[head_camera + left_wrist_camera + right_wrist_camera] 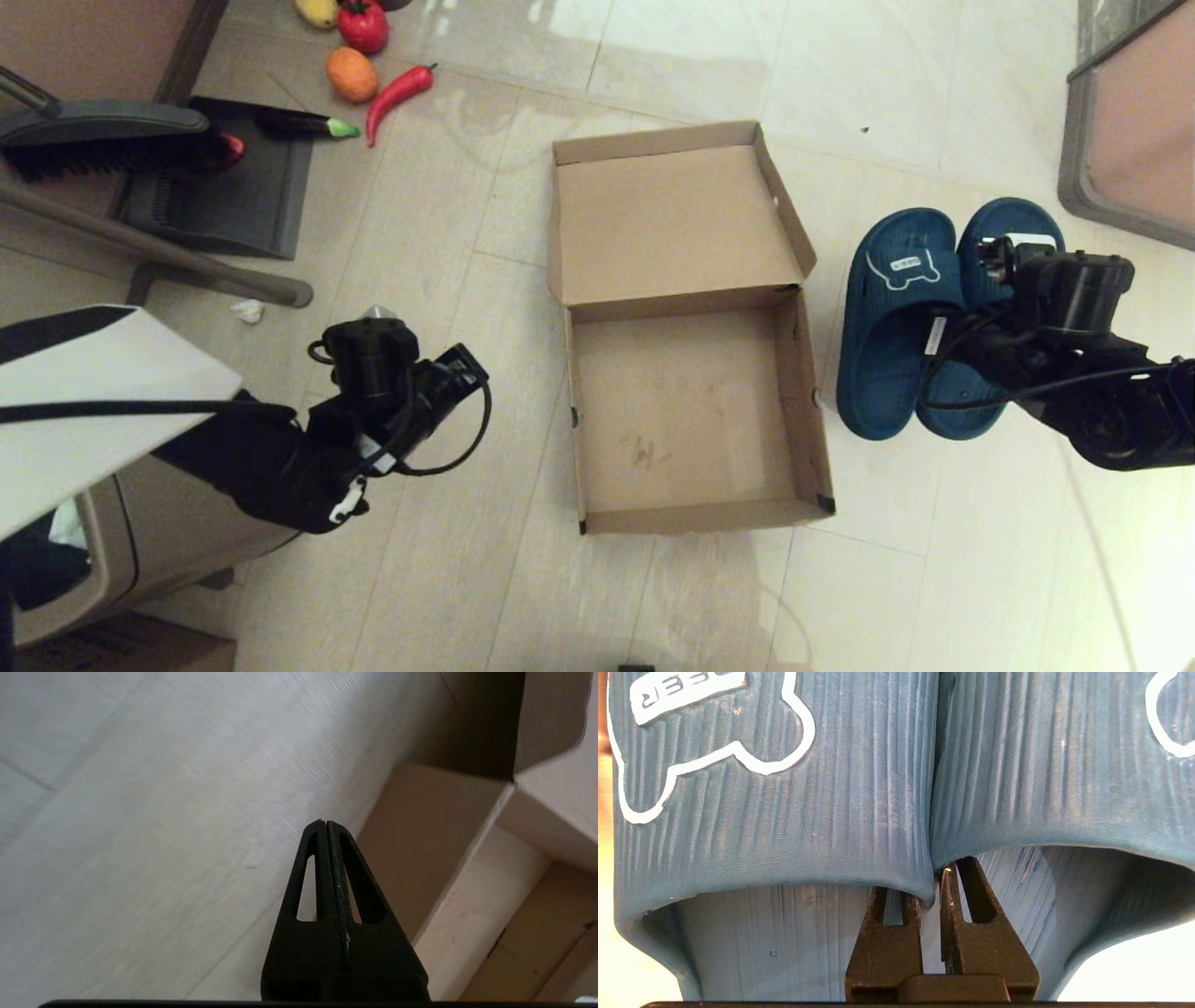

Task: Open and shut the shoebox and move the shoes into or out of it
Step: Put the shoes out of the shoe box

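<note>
Cardboard, plain and brown, makes up the shoebox [695, 411], which is seen lying open on the tiled floor [934, 597] in the middle of the head view. Its lid [672, 219] is folded back flat toward the top of the frame, and the tray below it is seen to hold nothing. Black tape is visible at the lower corners of the tray.

The shoes [920, 317] are found to the right of the box, side by side in the air and close to its right wall. They are dark teal-blue rubber slippers with ribbed straps, and a white-outlined logo is printed across each strap [775, 774].

The right gripper [930, 877] is raised, holding the pair. In the right wrist view one finger [887, 933] is tucked under each strap, and the two touching strap edges are clamped between the fingers.

The left gripper [325, 823] is held above bare floor at the left of the box, near its outer wall, with its fingers pressed together on nothing.

A dustpan and brush [177, 159] and toy fruit and vegetables [369, 56] are seen at the upper left.
</note>
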Controlling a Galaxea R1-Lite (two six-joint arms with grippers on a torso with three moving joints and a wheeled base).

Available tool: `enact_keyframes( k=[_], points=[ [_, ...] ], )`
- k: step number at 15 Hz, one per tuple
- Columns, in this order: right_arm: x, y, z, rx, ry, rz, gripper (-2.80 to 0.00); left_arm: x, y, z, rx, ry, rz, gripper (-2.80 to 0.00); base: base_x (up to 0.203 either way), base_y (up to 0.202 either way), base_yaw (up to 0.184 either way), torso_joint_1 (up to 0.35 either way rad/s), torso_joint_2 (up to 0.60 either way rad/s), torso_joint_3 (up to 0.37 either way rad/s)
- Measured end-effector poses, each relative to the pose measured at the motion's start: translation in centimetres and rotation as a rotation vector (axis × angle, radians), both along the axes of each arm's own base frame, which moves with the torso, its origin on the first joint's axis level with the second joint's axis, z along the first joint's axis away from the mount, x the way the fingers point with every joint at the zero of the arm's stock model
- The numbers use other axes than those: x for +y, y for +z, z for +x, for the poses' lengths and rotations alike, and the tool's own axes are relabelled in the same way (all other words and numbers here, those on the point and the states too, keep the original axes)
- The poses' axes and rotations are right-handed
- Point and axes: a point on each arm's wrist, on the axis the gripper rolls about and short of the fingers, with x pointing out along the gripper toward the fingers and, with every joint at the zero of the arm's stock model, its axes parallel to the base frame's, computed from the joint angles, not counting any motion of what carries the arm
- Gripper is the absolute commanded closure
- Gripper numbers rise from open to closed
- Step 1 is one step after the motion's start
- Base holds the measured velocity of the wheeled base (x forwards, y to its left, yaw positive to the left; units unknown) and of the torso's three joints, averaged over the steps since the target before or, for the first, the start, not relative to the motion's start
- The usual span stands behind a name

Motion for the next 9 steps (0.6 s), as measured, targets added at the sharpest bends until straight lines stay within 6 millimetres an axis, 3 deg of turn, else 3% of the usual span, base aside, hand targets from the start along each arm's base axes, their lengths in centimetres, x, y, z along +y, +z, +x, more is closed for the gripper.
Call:
enact_keyframes(
  k=[4, 9],
  points=[
    [-1.0, -2.1, 0.8, 0.036, -0.026, -0.001, 0.0, -1.6, -0.9, 1.2, -0.006, -0.024, 0.001, 0.0, 0.0, 0.0, 0.0, 0.0, 0.0, 0.0],
    [-1.0, -7.4, 1.9, 0.034, -0.023, -0.045, 0.0, -2.8, -2.1, 3.7, -0.027, -0.009, -0.003, 0.0, 0.0, 0.0, 0.0, 0.0, 0.0, 0.0]
  ],
)
